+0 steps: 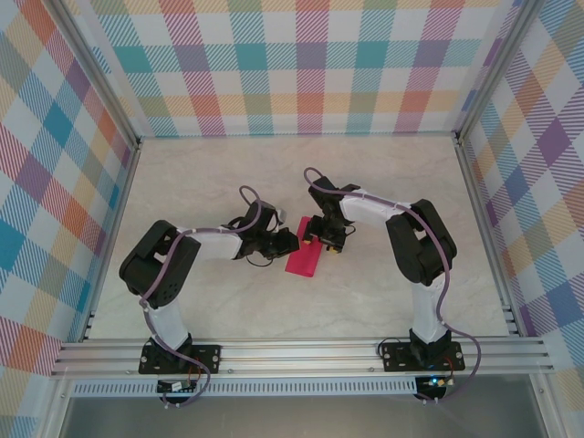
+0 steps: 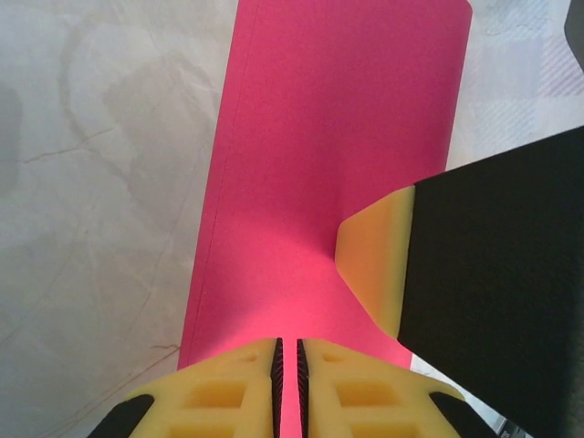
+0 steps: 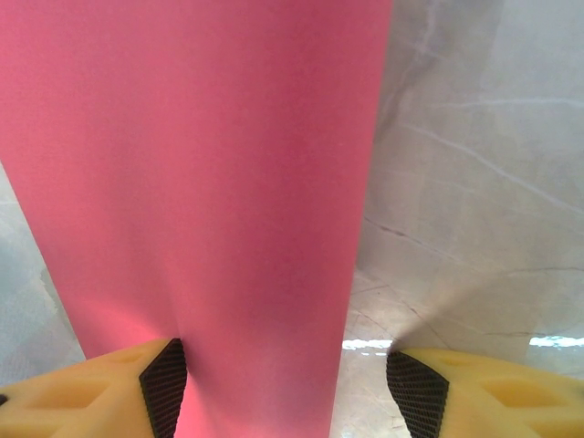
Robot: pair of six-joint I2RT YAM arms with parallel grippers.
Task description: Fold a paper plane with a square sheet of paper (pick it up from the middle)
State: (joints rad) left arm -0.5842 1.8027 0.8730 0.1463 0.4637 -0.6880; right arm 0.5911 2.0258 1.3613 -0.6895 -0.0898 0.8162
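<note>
The paper sheet [image 1: 302,261] lies on the desk [image 1: 383,182], left pincer [image 1: 288,245] at its left edge, right pincer [image 1: 324,242] at its right edge

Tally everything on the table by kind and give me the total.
Magenta-pink sheet of paper: 1
Robot arms: 2 (left arm, right arm)
Total: 3
</note>
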